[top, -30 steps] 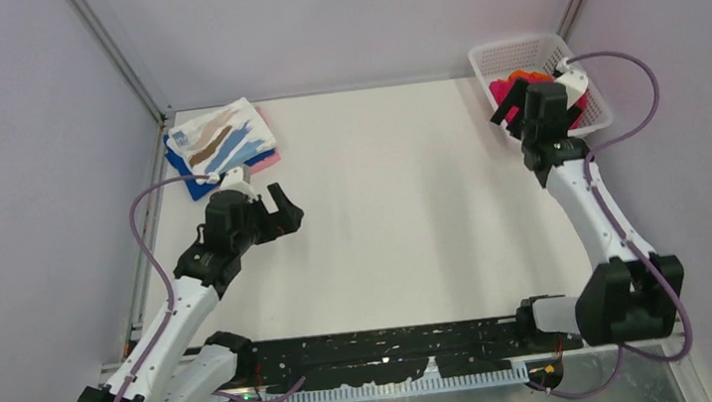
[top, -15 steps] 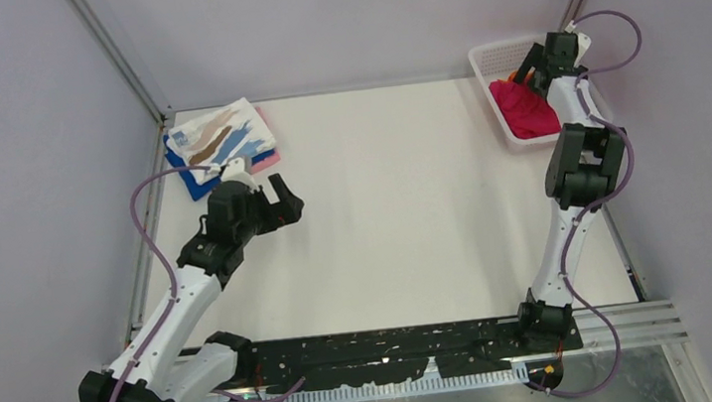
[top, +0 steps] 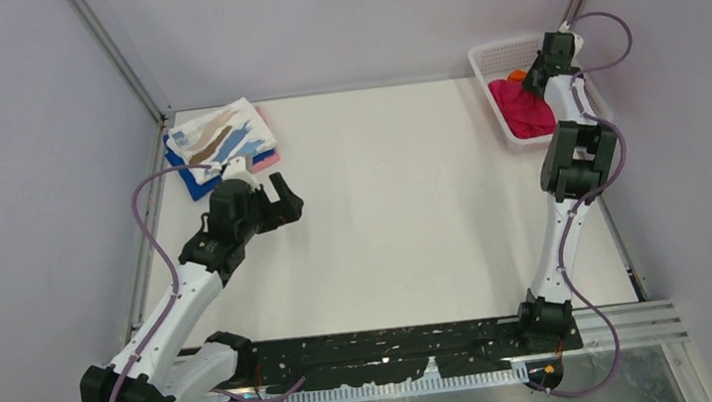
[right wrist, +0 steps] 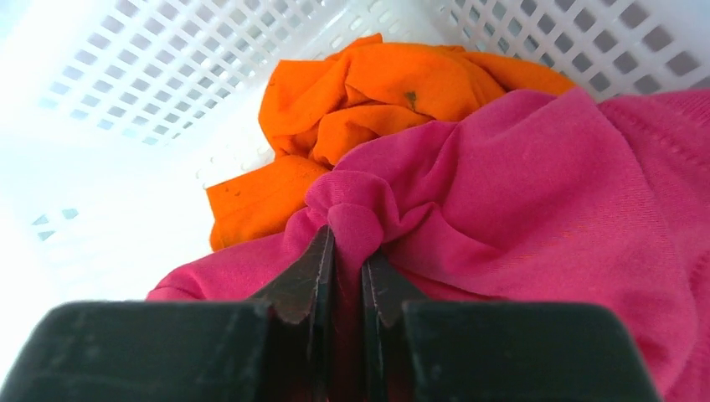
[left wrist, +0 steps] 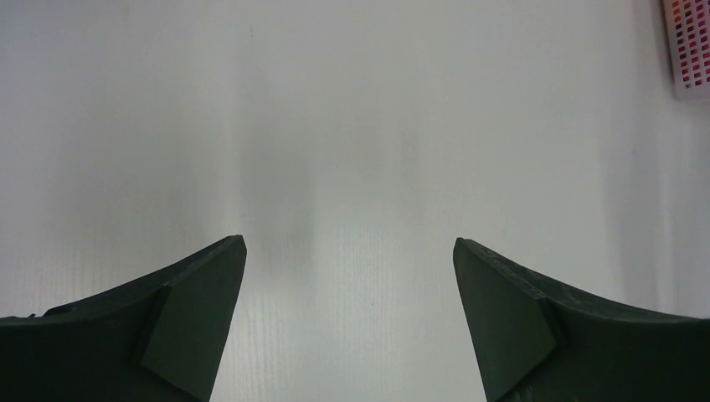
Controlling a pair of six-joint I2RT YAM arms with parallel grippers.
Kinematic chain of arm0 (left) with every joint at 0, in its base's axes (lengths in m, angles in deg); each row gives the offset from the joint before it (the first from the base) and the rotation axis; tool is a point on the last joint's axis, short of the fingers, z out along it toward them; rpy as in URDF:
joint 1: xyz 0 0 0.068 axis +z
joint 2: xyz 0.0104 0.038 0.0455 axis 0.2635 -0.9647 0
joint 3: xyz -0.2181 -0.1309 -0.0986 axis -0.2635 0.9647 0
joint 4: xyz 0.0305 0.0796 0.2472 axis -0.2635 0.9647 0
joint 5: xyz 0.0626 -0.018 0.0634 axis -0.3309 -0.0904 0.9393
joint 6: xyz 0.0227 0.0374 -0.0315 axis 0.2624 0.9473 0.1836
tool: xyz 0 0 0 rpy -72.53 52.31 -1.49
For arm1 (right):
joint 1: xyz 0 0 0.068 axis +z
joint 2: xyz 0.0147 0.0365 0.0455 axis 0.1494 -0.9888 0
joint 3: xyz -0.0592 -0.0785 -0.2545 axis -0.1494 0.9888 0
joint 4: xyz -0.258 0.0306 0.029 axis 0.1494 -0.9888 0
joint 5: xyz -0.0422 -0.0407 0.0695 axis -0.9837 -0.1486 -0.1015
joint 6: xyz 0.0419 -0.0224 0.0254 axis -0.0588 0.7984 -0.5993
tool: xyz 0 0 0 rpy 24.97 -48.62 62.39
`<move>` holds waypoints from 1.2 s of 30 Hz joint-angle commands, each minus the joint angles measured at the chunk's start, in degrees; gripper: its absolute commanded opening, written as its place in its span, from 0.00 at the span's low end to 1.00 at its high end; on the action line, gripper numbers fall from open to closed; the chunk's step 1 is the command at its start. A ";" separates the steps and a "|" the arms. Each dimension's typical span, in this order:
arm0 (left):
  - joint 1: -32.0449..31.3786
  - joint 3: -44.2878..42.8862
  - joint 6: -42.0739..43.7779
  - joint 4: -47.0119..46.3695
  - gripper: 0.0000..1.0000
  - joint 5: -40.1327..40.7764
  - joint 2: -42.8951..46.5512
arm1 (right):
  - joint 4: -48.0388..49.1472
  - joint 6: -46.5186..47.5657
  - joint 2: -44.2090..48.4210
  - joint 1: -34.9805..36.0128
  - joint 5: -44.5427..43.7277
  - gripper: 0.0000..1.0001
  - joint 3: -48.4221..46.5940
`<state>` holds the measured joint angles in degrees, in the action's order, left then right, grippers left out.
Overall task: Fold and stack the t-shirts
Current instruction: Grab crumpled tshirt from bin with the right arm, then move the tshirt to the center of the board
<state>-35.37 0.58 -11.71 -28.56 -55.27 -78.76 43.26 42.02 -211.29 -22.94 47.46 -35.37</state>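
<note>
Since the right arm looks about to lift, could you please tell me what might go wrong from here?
1. The right gripper pinches only a small bunch of the magenta shirt, and that fold may slip out on lifting.
2. The orange shirt lies against the magenta one, seemingly partly under it, so it may be dragged along.
3. The basket looks light, so a snagged pull might shift or tip it.
</note>
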 commanded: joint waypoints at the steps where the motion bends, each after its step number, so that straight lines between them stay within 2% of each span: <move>1: 0.15 -2.00 0.73 -2.52 0.99 -0.02 1.84 | 3.55 1.92 11.26 0.18 -1.87 0.07 -3.17; 6: 0.15 -1.01 0.27 -3.03 0.99 -0.93 3.74 | 5.02 3.02 21.19 0.28 -1.18 0.05 -2.96; 10: 0.15 -0.43 -0.02 -2.74 0.99 -0.93 5.33 | 6.44 2.25 28.36 0.23 3.12 0.05 -1.94; 14: 0.14 0.39 -0.39 -2.49 0.99 -1.38 7.22 | 8.36 -0.16 35.18 0.51 13.85 0.05 0.17; 21: 0.15 1.48 -1.58 -0.50 0.99 -0.75 12.04 | 11.62 -5.57 46.22 3.95 27.69 0.05 4.70; 26: 0.12 1.11 -3.50 4.00 0.99 2.12 16.05 | 13.41 -6.52 53.19 13.13 33.73 0.05 7.71; 29: 0.10 0.93 -5.51 8.38 0.99 5.07 18.94 | 14.49 -6.69 55.83 23.18 36.15 0.05 10.62; 33: 0.15 0.09 -8.18 14.68 0.99 10.18 23.89 | 22.31 -10.74 58.57 32.27 40.37 0.05 18.47; 36: 0.14 -0.31 -9.76 18.53 0.99 13.24 26.53 | 30.10 -13.16 60.21 36.19 41.16 0.05 25.10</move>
<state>-35.37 1.85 -18.23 -16.67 -48.54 -55.53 59.52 33.13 -154.68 9.87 84.77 -15.87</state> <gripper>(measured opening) 0.989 0.167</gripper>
